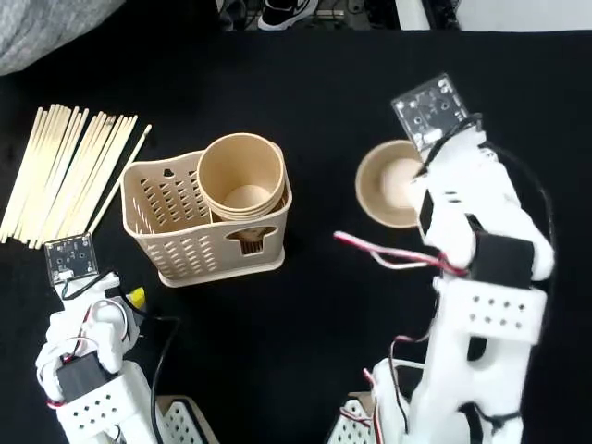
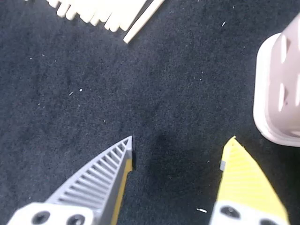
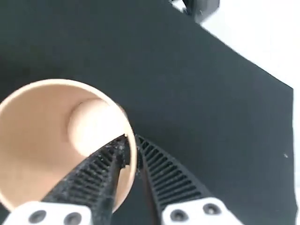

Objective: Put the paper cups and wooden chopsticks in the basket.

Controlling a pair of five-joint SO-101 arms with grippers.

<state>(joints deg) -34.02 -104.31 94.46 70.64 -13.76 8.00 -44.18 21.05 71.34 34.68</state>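
Now right pincer (image 3: 131, 140) grips a paper cup (image 3: 47, 154); left pincer (image 2: 182, 138) gapes near basket (image 2: 276, 93).

Looks like a hobby robotics bench, lab or spare room, hard to say. Black cloth over the table (image 1: 324, 83), white printed left arm (image 1: 88, 370) and right arm (image 1: 481, 277) with loose wires (image 1: 388, 252). A sneaker (image 1: 285, 13) sits at 12 o'clock, grey fabric (image 1: 46, 28) at 10.
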